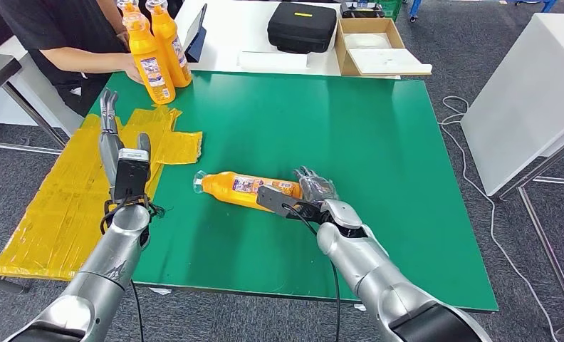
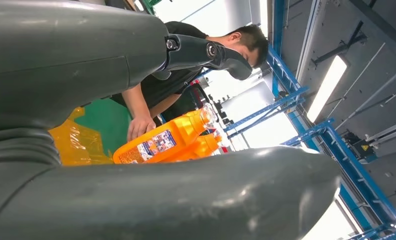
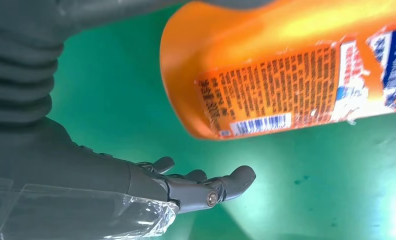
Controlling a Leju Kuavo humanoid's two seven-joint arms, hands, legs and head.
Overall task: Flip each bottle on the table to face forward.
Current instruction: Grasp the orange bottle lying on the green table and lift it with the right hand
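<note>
An orange bottle (image 1: 247,187) lies on its side on the green table (image 1: 364,128), cap toward my left. My right hand (image 1: 315,189) sits at the bottle's base end with fingers spread. In the right wrist view the bottle (image 3: 296,65), barcode label showing, hangs apart from the straight fingers (image 3: 206,187), and nothing is gripped. My left hand (image 1: 112,139) is raised over the table's left edge, fingers pointing up and holding nothing. Three more orange bottles (image 1: 151,53) stand upright at the far left corner, one touched by a person's hand (image 1: 131,70); they also appear in the left wrist view (image 2: 161,142).
A crumpled yellow sheet (image 1: 58,206) covers the table's left side. The person (image 1: 58,32) stands at the far left corner. Behind the green table sit a black case (image 1: 302,27) and a cardboard box (image 1: 375,46). A white table (image 1: 528,100) and a floor cable (image 1: 471,164) are on the right.
</note>
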